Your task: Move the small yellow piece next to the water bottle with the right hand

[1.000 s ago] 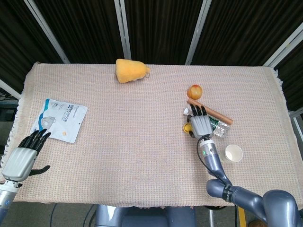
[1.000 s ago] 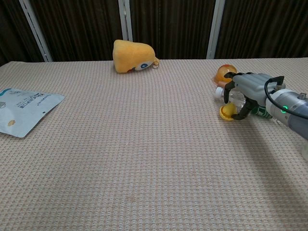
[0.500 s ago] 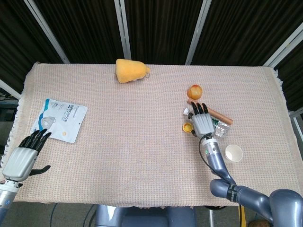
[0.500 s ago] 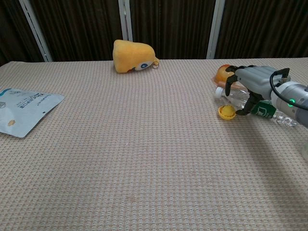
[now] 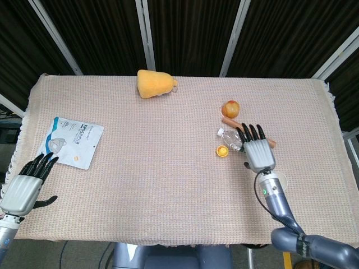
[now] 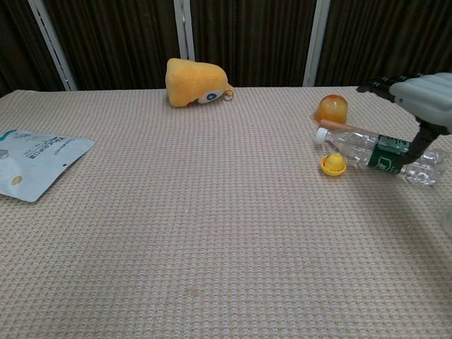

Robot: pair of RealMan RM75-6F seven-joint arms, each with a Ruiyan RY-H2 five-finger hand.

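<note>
- yellow piece (image 5: 222,151) sits on the mat (image 5: 168,190), touching or just beside the bottle (image 6: 378,153) near its neck end – chest view shows it right under the clear shoulder of the bottle, on the side toward the robot
- bottle lies on its side; long axis runs from white cap (image 6: 321,134) toward table centre out to the far right – so the piece is beside the bottle, not in line with it
- right hand (image 5: 258,152) is empty, fingers spread and apart, raised over the bottle's base end; piece lies to the hand's left, near but not touching
- judging from that: the piece looks placed already, task near done; what's left prob. is just clearing the hand w/o bumping bottle or piece – a round bottle on its side could roll if knocked
- left hand (image 5: 24,186) is well apart at the near left corner, empty, fingers apart; right hand is far nearer to the piece
- writing: bottle has a green label (image 6: 385,153) w/ pale marks, too small to read
- pouch (image 5: 71,141) at left has blue print and a picture on white – text not legible
- also by the bottle: an orange-red fruit (image 5: 230,108) and a brown stick (image 6: 347,126) just behind it; yellow plush (image 5: 153,83) at the far edge – no readable marks on any
</note>
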